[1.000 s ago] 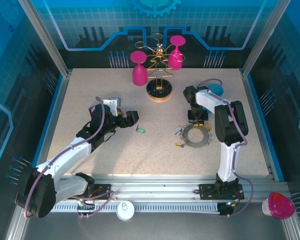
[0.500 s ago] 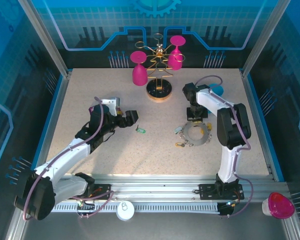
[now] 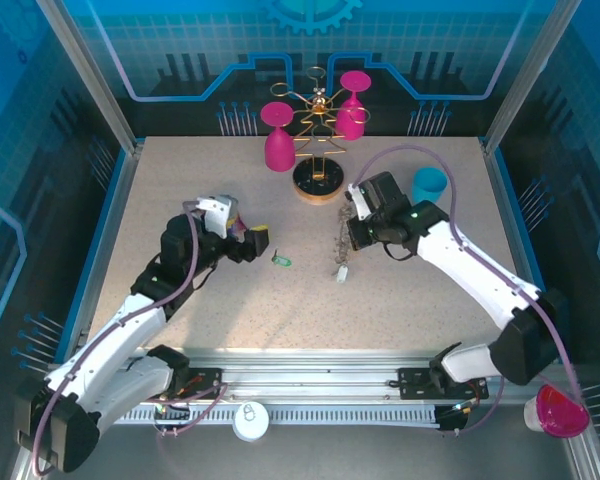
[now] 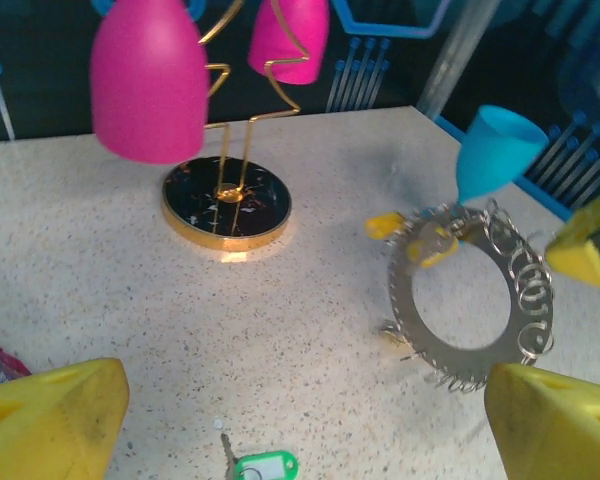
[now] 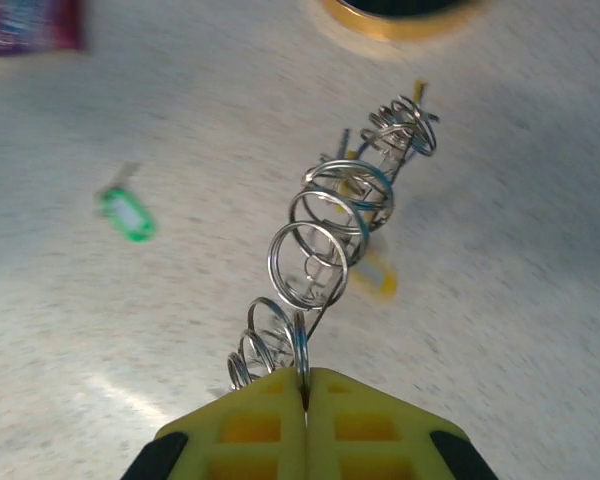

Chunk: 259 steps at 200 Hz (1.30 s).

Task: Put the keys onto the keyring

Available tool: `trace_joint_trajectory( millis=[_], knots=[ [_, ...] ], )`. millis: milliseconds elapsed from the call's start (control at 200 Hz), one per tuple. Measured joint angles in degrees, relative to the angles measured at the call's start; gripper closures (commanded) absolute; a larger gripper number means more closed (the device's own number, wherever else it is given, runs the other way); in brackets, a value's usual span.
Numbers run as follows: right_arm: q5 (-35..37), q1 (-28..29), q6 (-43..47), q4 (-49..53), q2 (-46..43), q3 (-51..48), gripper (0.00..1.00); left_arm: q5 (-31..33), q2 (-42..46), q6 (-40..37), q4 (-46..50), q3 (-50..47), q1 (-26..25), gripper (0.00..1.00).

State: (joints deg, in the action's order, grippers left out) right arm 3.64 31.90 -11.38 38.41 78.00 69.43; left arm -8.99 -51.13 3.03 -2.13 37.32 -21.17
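Keyring hangs edge-on from the right gripper in the top view, with the green key on the table just past the left gripper. Left wrist view: fingers spread wide, nothing held, green key between them, keyring farther off. Right wrist view: jaws pinched tight on the keyring's rim.

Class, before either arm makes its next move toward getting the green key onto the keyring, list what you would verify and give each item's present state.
1. Right gripper fingers shut on the keyring: ok, clamped on its edge.
2. Keyring upright, its face towards the left arm: ok.
3. Keyring's lower edge off the table: ok.
4. Left gripper open: ok, fingers wide apart.
5. Green key lying free on the table just ahead of the left gripper: ok, not held.
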Motion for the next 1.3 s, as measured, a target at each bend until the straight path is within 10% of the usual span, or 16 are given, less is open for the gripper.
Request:
trace_joint_trajectory(
  millis=[450,1296],
  knots=[
    [-20.50,5.40,14.82,-11.50,-5.31,-2.64,1.00,-23.32,4.26,-17.66,4.94,2.82,-0.26,0.45],
    [-22.12,13.88,34.47,-10.03,-0.22,2.73,1.00,-36.00,-3.15,-33.70,11.41,7.41,-1.14,0.71]
  ],
)
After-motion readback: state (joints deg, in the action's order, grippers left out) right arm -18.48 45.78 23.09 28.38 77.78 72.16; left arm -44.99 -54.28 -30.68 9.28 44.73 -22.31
